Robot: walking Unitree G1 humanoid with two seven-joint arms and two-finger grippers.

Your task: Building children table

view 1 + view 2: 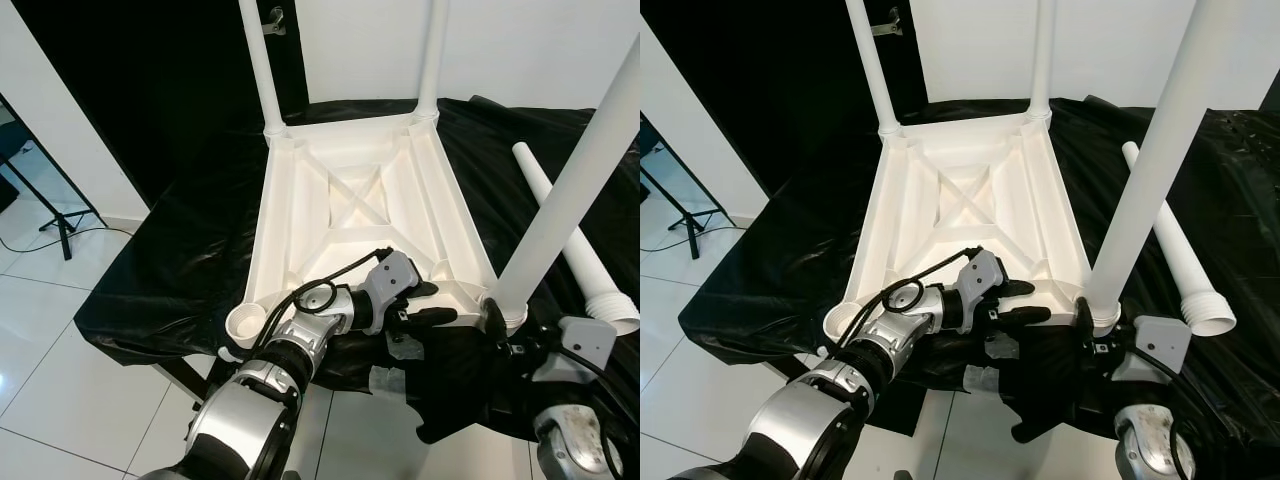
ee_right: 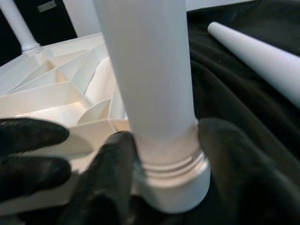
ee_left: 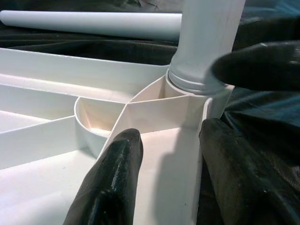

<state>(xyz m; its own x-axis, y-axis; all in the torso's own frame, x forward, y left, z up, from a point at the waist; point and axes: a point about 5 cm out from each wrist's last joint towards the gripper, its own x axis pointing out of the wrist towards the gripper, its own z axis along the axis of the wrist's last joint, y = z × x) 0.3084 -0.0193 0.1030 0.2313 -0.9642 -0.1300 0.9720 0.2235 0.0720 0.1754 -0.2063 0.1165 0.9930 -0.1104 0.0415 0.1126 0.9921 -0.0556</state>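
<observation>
The right gripper (image 2: 159, 183) has its two black fingers (image 2: 101, 187) spread to either side of the base of the near right table leg (image 1: 560, 200), just above the threaded collar where that leg sits in its corner socket; the fingers lie against or very close to the leg, and a firm pinch cannot be confirmed. In the head views this gripper (image 1: 492, 318) sits at the lower right of the frame, at the foot of that upright white leg.

The left gripper (image 3: 168, 178) is also parted, its fingers (image 3: 110, 183) straddling the thin white edge wall of the tabletop next to the same corner socket. In the left eye view it (image 1: 425, 305) lies at lower centre, reaching in from the silver left arm (image 1: 300, 350).

The white plastic tabletop (image 1: 355, 190) lies upside down, ribbed underside up, in the middle of the frame on a black sheet (image 1: 170, 260). Two more legs stand in its far corners: one at upper left (image 1: 258, 60), one at upper centre (image 1: 432, 55). The near left socket (image 1: 246, 322) is open. A loose fourth leg (image 1: 565, 235) lies on the sheet at the right, beside the tabletop. White floor tiles (image 1: 40, 330) show at lower left.
</observation>
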